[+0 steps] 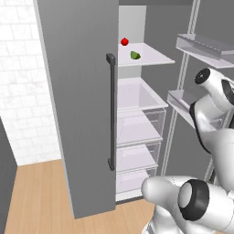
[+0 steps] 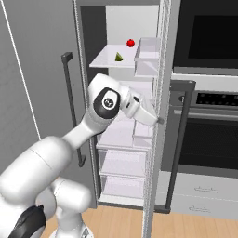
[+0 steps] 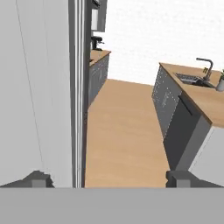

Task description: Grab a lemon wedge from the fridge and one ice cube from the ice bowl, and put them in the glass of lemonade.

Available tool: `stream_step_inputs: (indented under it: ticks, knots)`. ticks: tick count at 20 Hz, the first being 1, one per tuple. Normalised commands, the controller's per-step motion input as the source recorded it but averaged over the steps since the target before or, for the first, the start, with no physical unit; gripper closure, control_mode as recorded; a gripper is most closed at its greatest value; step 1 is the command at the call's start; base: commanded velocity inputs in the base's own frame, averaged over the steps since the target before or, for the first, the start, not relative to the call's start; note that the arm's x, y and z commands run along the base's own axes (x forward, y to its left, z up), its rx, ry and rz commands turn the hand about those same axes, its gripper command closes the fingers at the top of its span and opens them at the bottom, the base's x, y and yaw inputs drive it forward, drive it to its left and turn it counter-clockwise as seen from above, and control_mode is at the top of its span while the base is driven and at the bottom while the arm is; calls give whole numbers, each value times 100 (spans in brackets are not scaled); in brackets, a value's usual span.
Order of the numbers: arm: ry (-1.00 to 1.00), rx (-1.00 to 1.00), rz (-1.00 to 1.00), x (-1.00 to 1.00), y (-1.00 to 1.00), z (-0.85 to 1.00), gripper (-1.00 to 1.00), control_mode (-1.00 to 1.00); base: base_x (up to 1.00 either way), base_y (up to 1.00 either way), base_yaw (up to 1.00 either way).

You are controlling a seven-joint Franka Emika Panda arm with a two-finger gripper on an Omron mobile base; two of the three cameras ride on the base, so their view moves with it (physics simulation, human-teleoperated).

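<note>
The fridge [image 1: 82, 105] stands with its right door open, and the white shelves and clear drawers inside are visible in both base views. The lemon wedge [image 1: 135, 55] lies on the upper white shelf [image 1: 151, 57], near the shelf's middle, and a small red round fruit [image 1: 124, 41] sits on the same shelf behind it, a little apart, closer to the back wall. In the right base view the wedge [image 2: 119, 57] is to the left of and below the red fruit [image 2: 130, 43]. The white arm reaches from the base toward the edge of the right door [image 2: 155, 139], well below the shelf with the wedge. The hand [image 3: 111, 179] is wide open and holds nothing; its two dark fingertips [image 3: 38, 179] stand far apart at the bottom of the hand view. That view looks along the edge of a grey fridge door [image 3: 76, 87] toward a wooden floor [image 3: 122, 131], a kitchen counter with a sink and faucet [image 3: 203, 70] on the right, and a white tiled wall. To the right of the fridge there is a black built-in oven [image 2: 207, 37].
</note>
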Motion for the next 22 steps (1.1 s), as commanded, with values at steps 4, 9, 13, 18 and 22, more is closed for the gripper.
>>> stream_step_inputs:
  ticks: [4,9,13,18,22]
  knots:
    - [-18,0,2,-82,45,36,-100,-100,0,0,0]
    - [-12,0,3,-63,83,48,-100,-100,0,0,0]
    - [2,8,18,-7,94,0,-100,-100,0,0,0]
    - [25,11,52,0,97,0,-100,-100,0,0,0]
    - [31,14,73,0,86,0,-100,-100,0,0,0]
